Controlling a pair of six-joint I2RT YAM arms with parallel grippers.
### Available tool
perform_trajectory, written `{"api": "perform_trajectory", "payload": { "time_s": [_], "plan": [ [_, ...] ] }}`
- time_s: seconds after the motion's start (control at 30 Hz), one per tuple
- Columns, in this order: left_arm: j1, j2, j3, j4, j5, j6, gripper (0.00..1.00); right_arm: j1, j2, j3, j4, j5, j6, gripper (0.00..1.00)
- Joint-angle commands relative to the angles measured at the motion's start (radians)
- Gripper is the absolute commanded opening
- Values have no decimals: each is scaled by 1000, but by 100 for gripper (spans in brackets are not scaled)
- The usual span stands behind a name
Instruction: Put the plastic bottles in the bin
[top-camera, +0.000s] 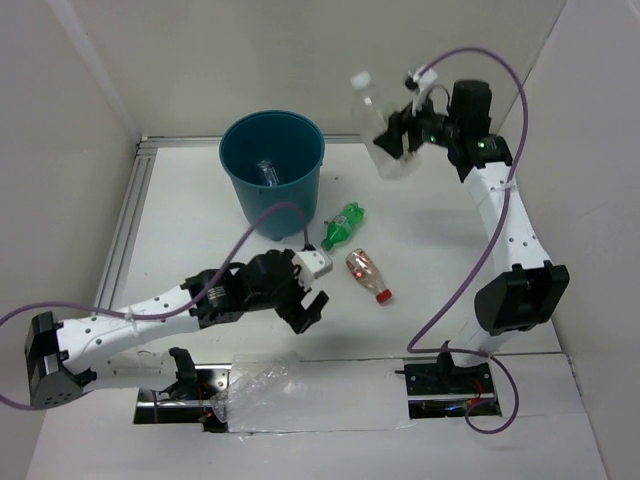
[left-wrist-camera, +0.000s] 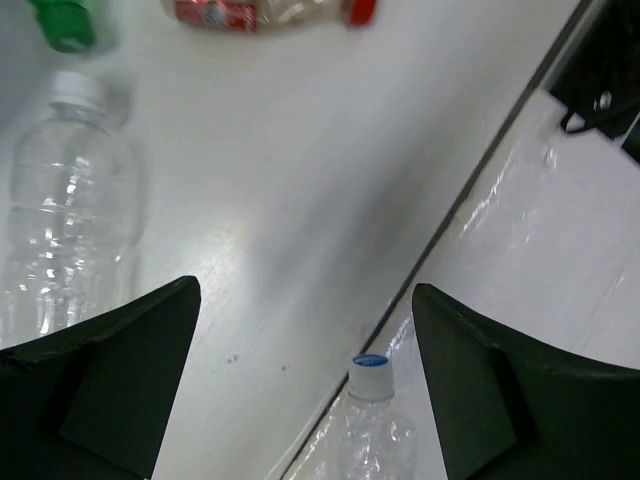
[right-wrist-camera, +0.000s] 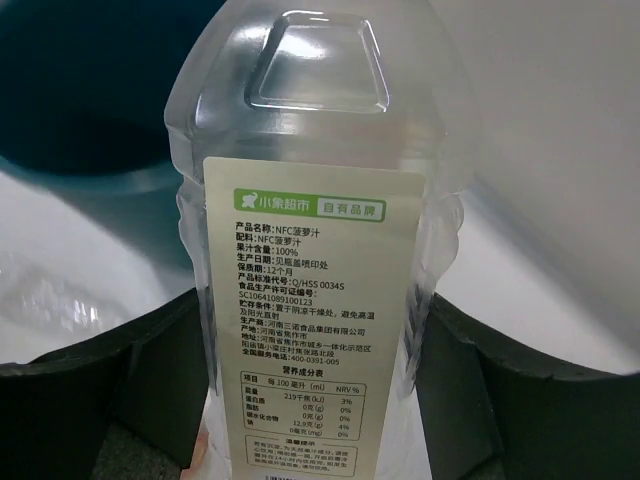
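Observation:
The dark teal bin (top-camera: 272, 165) stands at the back with one clear bottle (top-camera: 268, 172) inside; it also shows in the right wrist view (right-wrist-camera: 80, 90). My right gripper (top-camera: 400, 135) (right-wrist-camera: 315, 320) is shut on the flat white-labelled bottle (top-camera: 378, 125) (right-wrist-camera: 310, 300), held in the air right of the bin. A green bottle (top-camera: 343, 226) and a red-labelled bottle (top-camera: 367, 275) lie mid-table. My left gripper (top-camera: 305, 300) (left-wrist-camera: 305, 290) is open and empty over the table. A clear bottle (left-wrist-camera: 65, 200) lies to its left, and another (left-wrist-camera: 375, 420) lies below it.
A crinkled clear bottle (top-camera: 255, 385) lies on the near ledge by the left arm's base. White walls close in the table on the left, back and right. A metal rail (top-camera: 125, 225) runs along the left edge.

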Motion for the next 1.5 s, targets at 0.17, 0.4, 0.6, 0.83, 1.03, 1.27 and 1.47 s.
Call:
{"api": "perform_trajectory", "payload": {
  "time_s": [0.17,0.4,0.6,0.83,1.03,1.27,1.47],
  "plan": [
    [-147,67,41,-33,-129,61,100,207,307,574,292,-294,225,0],
    [-159,116,62,-156,-147,39,100,384,519,686,440,-250,262,6],
    [-168,217,89,-276,-132,-1,100,395,601,745,399,-194,311,98],
    [-178,348,101,-298,-92,-3,100,245,452,639,298,-156,325,100],
    [-196,424,194,-415,-35,-15,100,39,210,233,228,-199,244,100],
    [-245,481,241,-495,37,-96,100,-122,6,-132,264,-245,216,100],
    [-257,481,155,-470,-4,-144,100,-173,-69,-286,264,-278,216,100]
  ]
}}
